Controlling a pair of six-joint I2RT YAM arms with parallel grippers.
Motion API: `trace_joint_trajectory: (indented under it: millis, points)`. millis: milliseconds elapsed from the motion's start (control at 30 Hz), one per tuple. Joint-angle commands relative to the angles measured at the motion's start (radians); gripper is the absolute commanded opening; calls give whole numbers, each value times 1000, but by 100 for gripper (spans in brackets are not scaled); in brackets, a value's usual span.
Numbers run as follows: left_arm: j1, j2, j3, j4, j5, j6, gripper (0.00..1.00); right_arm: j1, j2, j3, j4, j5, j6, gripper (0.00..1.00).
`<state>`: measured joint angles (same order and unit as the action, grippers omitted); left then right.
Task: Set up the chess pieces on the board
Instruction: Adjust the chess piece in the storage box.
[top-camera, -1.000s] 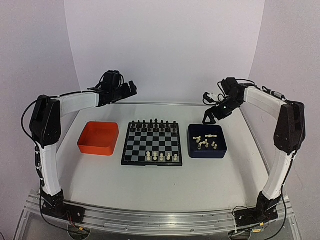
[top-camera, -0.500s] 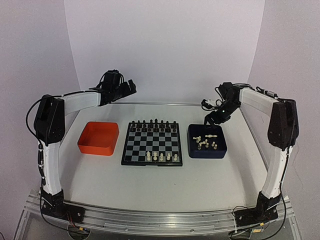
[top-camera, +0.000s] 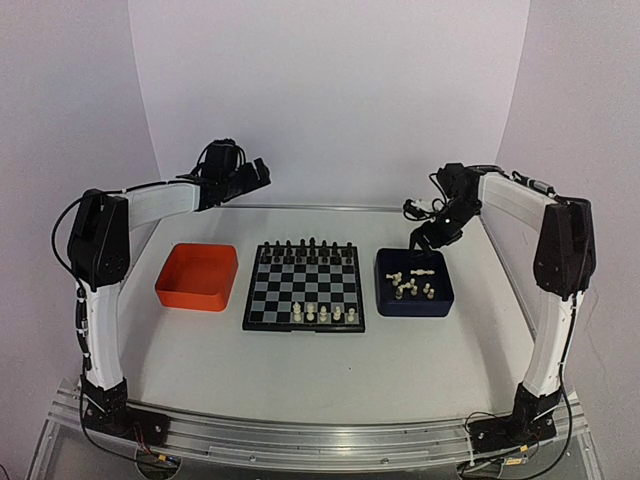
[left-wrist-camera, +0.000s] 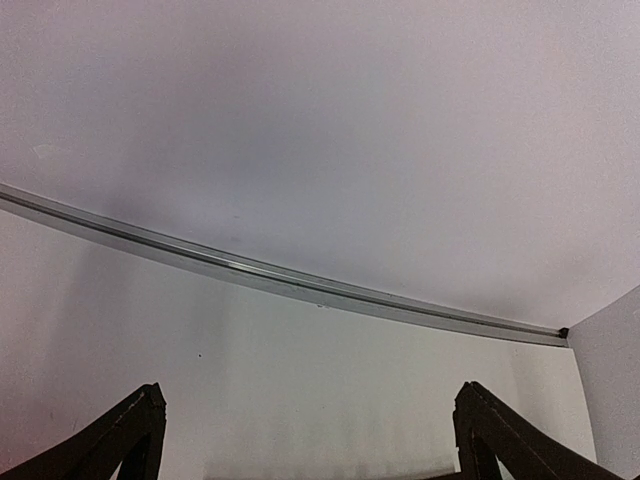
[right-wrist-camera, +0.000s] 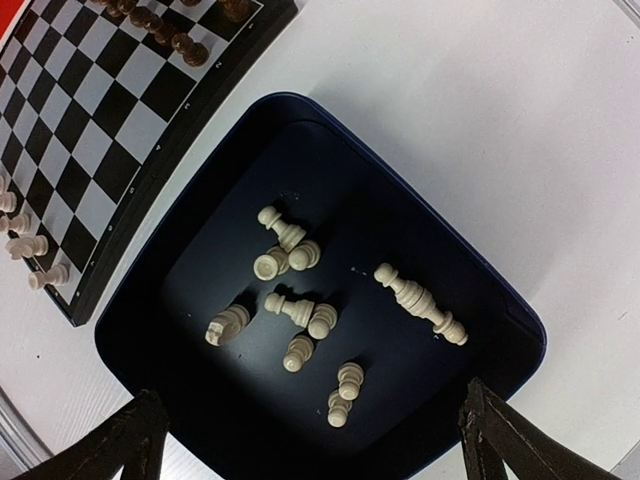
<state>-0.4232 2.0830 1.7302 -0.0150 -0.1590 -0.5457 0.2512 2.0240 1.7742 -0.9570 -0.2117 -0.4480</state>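
Note:
The board (top-camera: 304, 285) lies mid-table with black chessmen along its far row and several cream-white chess pieces (top-camera: 323, 314) standing on its near row. More cream-white chess pieces (right-wrist-camera: 298, 312) lie tumbled in the dark blue tray (right-wrist-camera: 330, 130), two lying end to end apart from the cluster. My right gripper (top-camera: 421, 238) hangs open above the tray's far edge, its fingers (right-wrist-camera: 135, 435) wide and nothing between them. My left gripper (top-camera: 258, 174) is raised at the back left, open and empty, facing the wall; its fingertips (left-wrist-camera: 140, 410) show over bare table.
An orange tray (top-camera: 197, 276) sits left of the board, with nothing seen in it. The dark blue tray (top-camera: 415, 306) sits right of the board. A metal strip (left-wrist-camera: 280, 275) marks the table's back edge below the white wall. A board corner (right-wrist-camera: 90, 110) shows in the right wrist view.
The right arm has shifted a little to the left, its gripper staying over the blue tray's far edge. The left arm has barely moved. Both grippers remain open.

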Motion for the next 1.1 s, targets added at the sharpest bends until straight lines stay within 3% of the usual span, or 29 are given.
trace_joint_trajectory:
  millis: [0, 1067]
  points:
    - [8, -7, 27, 54, 10, 25, 100, -4, 22, 46, -35, 10, -8, 98]
    - [12, 10, 36, 55, 44, 21, 100, -4, 80, 80, -65, 34, -74, 98]
